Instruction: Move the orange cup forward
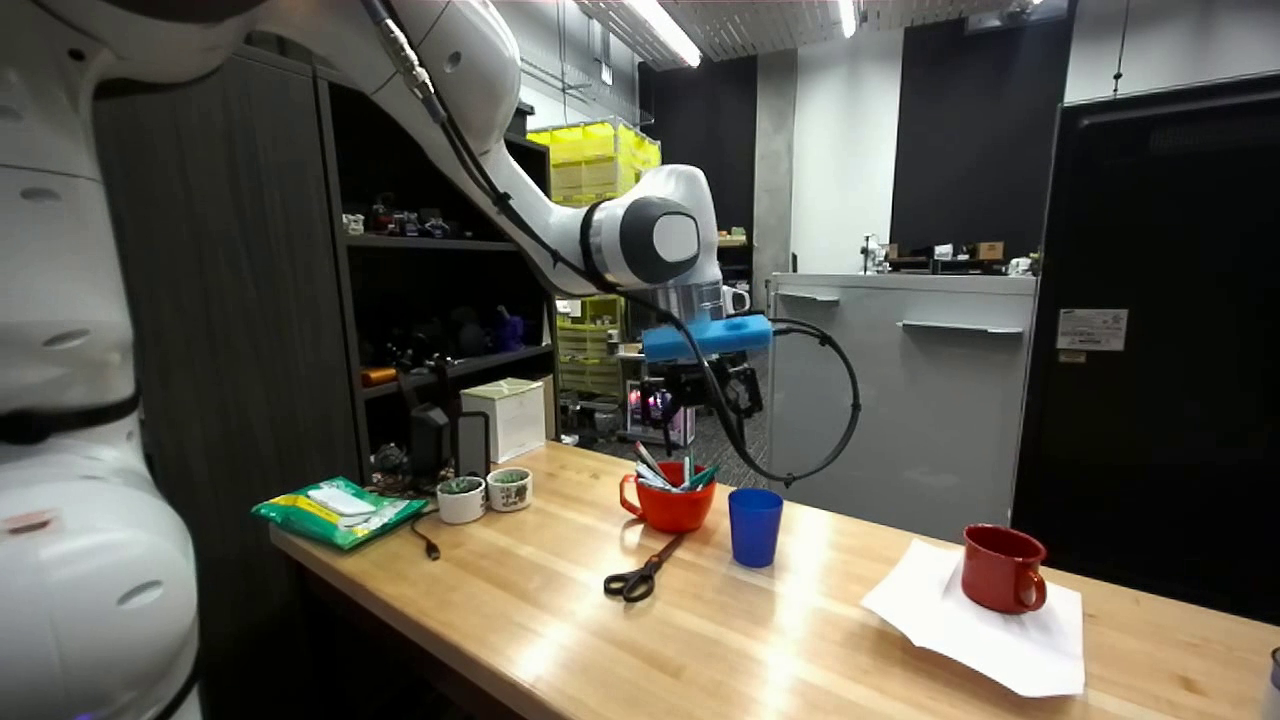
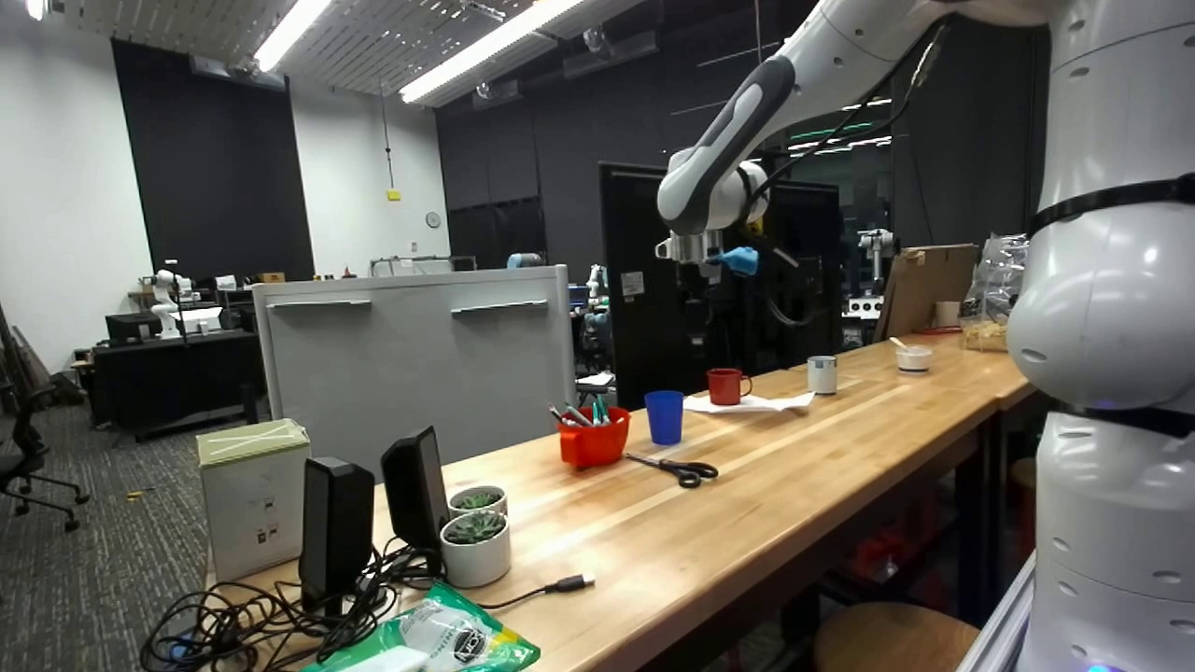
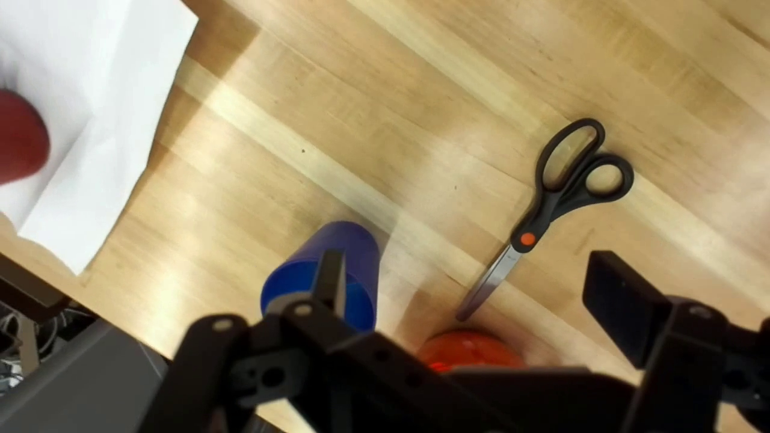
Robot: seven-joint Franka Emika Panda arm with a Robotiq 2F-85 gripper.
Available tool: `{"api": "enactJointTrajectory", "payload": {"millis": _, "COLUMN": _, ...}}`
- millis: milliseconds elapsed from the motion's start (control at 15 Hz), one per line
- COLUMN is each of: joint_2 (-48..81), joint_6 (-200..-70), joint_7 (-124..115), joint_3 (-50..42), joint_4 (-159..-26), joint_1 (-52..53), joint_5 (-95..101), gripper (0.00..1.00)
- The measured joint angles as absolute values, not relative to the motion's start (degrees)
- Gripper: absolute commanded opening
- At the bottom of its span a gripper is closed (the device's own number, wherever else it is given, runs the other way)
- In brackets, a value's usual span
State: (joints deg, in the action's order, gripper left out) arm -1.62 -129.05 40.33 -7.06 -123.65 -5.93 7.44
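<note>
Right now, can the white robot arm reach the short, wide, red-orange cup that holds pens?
Probably yes: its open black gripper hangs higher, and nothing visible separates it from the red-orange cup. The pens protruding above the rim could hinder a grasp.

Bare wood along the robot-side edge of the tabletop (image 1: 600,650), past the green packet (image 1: 345,520) at the corner, leaves room to pass. Toward the far edge, pens (image 1: 657,478) jut from the orange cup (image 1: 678,512), scissors (image 3: 535,225) point at its base, and the blue cup (image 1: 755,528) stands just beside. A gap separates that from the red mug (image 1: 1000,570). Space behind the orange cup is hard to judge: the hand (image 3: 477,294) hides it in the wrist view.
</note>
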Motion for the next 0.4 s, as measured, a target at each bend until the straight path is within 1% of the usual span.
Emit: {"api": "enactJointTrajectory", "payload": {"millis": 400, "joint_2": -1.59, "joint_6": -129.90, "joint_7": 34.03, "joint_3": -8.80, "joint_4": -123.60, "joint_1": -7.62, "joint_5": 2.73, "gripper": 1.00}}
